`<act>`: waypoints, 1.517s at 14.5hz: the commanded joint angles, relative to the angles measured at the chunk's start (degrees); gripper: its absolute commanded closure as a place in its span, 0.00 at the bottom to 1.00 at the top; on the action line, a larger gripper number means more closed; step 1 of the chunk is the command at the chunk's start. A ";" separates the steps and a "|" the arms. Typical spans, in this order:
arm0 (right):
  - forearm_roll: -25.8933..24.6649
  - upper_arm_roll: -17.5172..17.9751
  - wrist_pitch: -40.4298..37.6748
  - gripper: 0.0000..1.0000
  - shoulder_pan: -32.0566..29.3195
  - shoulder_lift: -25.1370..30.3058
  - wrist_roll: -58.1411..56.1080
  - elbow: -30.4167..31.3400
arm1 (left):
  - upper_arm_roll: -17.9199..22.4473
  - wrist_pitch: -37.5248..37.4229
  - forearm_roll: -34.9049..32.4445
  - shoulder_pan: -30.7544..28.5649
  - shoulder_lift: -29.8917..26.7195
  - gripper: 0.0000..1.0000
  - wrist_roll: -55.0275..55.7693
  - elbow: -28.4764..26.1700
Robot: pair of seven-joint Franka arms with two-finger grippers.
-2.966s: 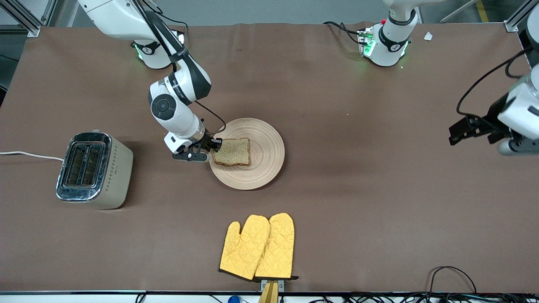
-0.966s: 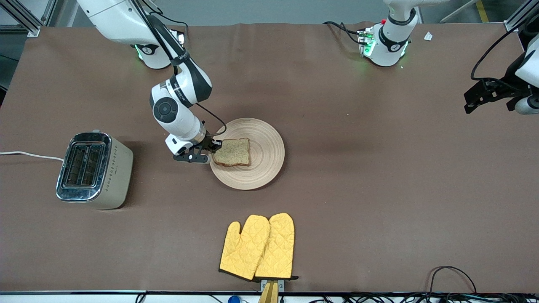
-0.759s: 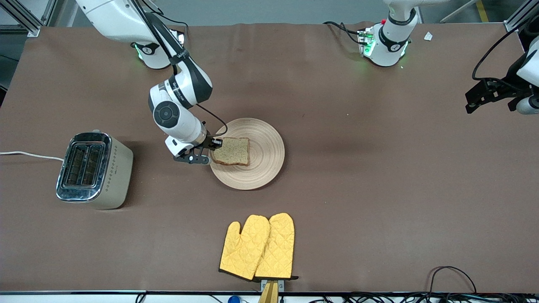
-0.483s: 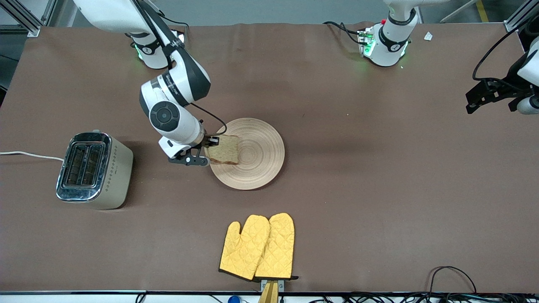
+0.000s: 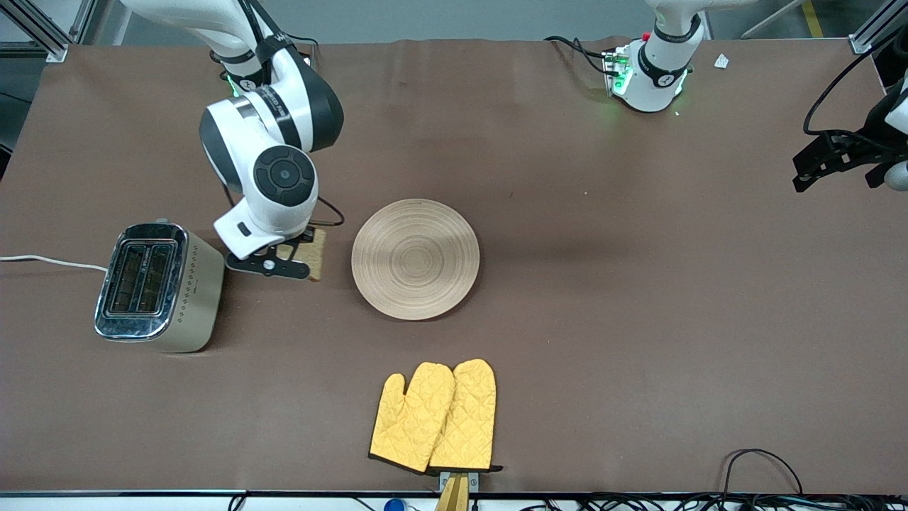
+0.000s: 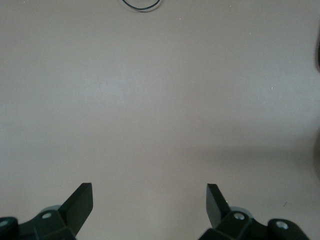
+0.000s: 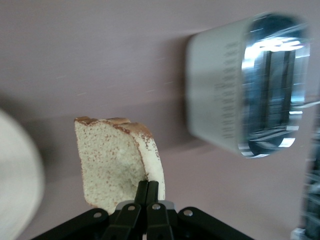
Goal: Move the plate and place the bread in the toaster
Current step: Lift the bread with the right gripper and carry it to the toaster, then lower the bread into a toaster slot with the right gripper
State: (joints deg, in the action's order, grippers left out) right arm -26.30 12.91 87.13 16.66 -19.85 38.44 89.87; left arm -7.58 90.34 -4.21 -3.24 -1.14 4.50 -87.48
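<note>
— Between the toaster (image 5: 157,287) and the plate (image 5: 416,258), what hangs in the air?

— The right gripper (image 5: 301,261), up over the bare brown table (image 5: 603,284). Its jaws are pinched tight on one edge of the bread (image 5: 314,250). In the right wrist view the slice (image 7: 116,162) stands on edge from the closed fingertips (image 7: 148,188), its darker crust turned toward the toaster (image 7: 250,85).

— Is anything on the plate?

— No; its ring grooves are bare. It lies flat near the middle of the table, toward the left arm's end from the bread.

— And the toaster?

— Upright near the right arm's end of the table, chrome top and both slots showing, its white cord (image 5: 50,262) running off the table edge.

— Where is the left gripper (image 5: 826,160)?

— The left arm waits high over its own end of the table. The left wrist view shows that gripper (image 6: 149,202) with its jaws spread wide, nothing between them, only tabletop below.

— Anything else?

— A pair of yellow oven mitts (image 5: 434,416) lies nearer the front camera than the plate.
</note>
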 commanded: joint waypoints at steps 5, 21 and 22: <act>-15.62 -3.84 -4.25 1.00 -0.23 3.06 1.29 0.48 | 0.20 -0.08 0.87 -0.01 1.23 0.00 -0.98 1.26; -23.10 -14.84 7.88 1.00 -0.67 7.55 -3.80 10.77 | 0.11 -0.52 0.87 0.07 0.96 0.00 -0.98 1.26; -23.18 -15.02 7.97 1.00 -0.75 7.63 -4.85 10.77 | 0.11 -0.69 0.87 0.07 0.87 0.00 -0.98 1.26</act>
State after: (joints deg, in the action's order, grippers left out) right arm -47.96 -1.57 93.93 16.17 -14.74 35.77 98.23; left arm -7.59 90.34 -4.13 -3.09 -0.34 4.50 -87.27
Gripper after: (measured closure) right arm 0.982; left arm 0.000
